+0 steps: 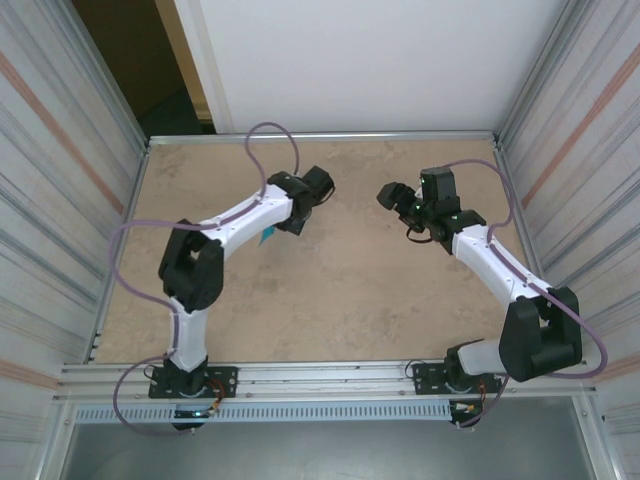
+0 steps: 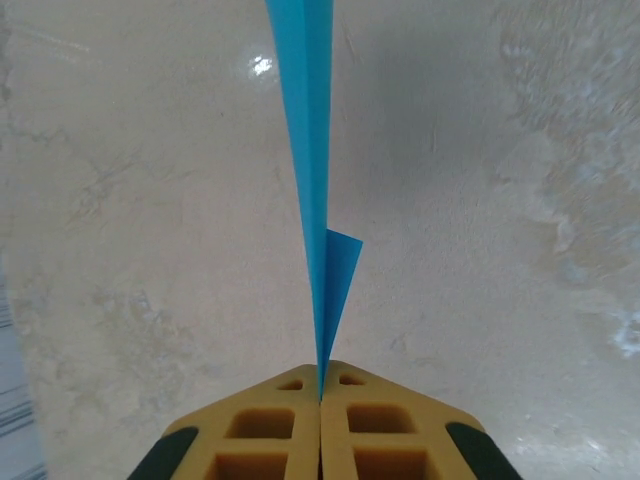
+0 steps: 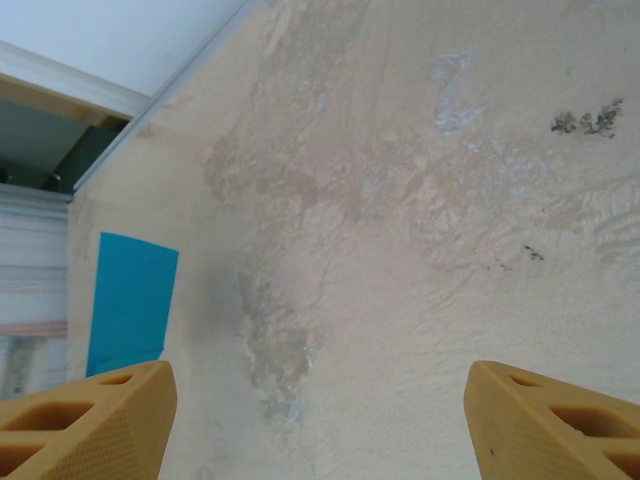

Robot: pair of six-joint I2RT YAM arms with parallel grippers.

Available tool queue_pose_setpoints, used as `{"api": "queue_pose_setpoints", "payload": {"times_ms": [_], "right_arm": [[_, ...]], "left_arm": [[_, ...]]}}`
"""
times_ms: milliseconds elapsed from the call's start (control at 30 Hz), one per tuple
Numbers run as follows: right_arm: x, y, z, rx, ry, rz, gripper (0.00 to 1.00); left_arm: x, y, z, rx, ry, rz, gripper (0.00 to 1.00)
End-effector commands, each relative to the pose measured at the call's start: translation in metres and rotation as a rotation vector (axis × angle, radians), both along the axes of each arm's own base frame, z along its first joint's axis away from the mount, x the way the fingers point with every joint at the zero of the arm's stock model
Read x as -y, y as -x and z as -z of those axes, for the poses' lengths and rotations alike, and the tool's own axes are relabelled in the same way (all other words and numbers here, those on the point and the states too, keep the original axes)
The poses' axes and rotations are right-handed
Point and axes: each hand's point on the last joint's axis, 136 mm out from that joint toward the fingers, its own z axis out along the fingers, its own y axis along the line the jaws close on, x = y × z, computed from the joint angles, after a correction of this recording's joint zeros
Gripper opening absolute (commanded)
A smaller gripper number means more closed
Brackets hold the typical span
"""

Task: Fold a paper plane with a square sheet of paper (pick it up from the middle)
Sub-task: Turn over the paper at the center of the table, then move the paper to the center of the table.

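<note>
One teal-blue sheet of paper, seen edge-on.

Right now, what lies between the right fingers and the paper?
Bare table and the left gripper, seen in the top view between the right fingers and the paper.

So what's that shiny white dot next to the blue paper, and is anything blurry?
In the left wrist view it's light glare on the table; a soft grey shadow lies right of the blue paper, and the far right edge looks smeared. In the right wrist view the table stains look soft. The top view is evenly lit and sharp.
</note>
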Motion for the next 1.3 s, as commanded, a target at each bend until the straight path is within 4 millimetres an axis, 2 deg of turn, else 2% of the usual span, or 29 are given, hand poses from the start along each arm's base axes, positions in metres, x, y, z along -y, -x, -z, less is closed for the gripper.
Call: {"api": "queue_pose_setpoints", "payload": {"times_ms": [0, 33, 67, 167, 333, 467, 500, 600, 700, 800, 1033, 1133, 1267], "right_arm": [[0.014, 0.005, 0.001, -0.006, 0.033, 0.046, 0.75], [0.016, 0.005, 0.002, -0.009, 0.032, 0.052, 0.75], [0.018, 0.005, 0.003, -0.013, 0.03, 0.061, 0.75], [0.021, 0.007, 0.007, -0.024, 0.027, 0.072, 0.75], [0.022, 0.008, 0.012, -0.041, 0.024, 0.067, 0.75], [0.017, 0.007, 0.017, -0.06, 0.018, 0.041, 0.74], [0.014, 0.007, 0.019, -0.066, 0.018, 0.029, 0.74], [0.003, 0.006, 0.026, -0.094, 0.028, -0.012, 0.75], [-0.021, 0.005, 0.036, -0.122, 0.036, -0.084, 0.72], [-0.061, 0.007, 0.048, -0.156, 0.04, -0.19, 0.67], [-0.17, 0.018, 0.079, -0.228, 0.028, -0.445, 0.46], [-0.197, 0.02, 0.094, -0.262, 0.033, -0.495, 0.4], [-0.221, 0.018, 0.112, -0.303, 0.019, -0.539, 0.4]], "left_arm": [[0.004, 0.0, -0.001, 0.007, -0.109, 0.022, 0.09], [0.01, 0.0, 0.002, -0.002, -0.094, 0.028, 0.1], [0.017, 0.002, 0.018, -0.039, -0.086, 0.03, 0.11], [0.041, 0.009, 0.042, -0.127, 0.047, 0.033, 0.15], [0.088, 0.025, 0.064, -0.278, 0.371, 0.042, 0.24], [0.112, 0.029, 0.06, -0.368, 0.669, 0.018, 0.32], [0.115, 0.027, 0.045, -0.359, 0.741, 0.023, 0.35], [0.113, 0.022, 0.022, -0.358, 0.926, -0.002, 0.44], [0.097, 0.013, 0.002, -0.324, 1.074, -0.057, 0.49], [0.065, 0.005, -0.007, -0.264, 1.148, -0.156, 0.54], [-0.021, 0.002, 0.003, -0.139, 1.189, -0.412, 0.62], [-0.044, 0.007, 0.007, -0.105, 1.203, -0.481, 0.66], [-0.059, 0.011, 0.008, -0.082, 1.205, -0.514, 0.73]]}}
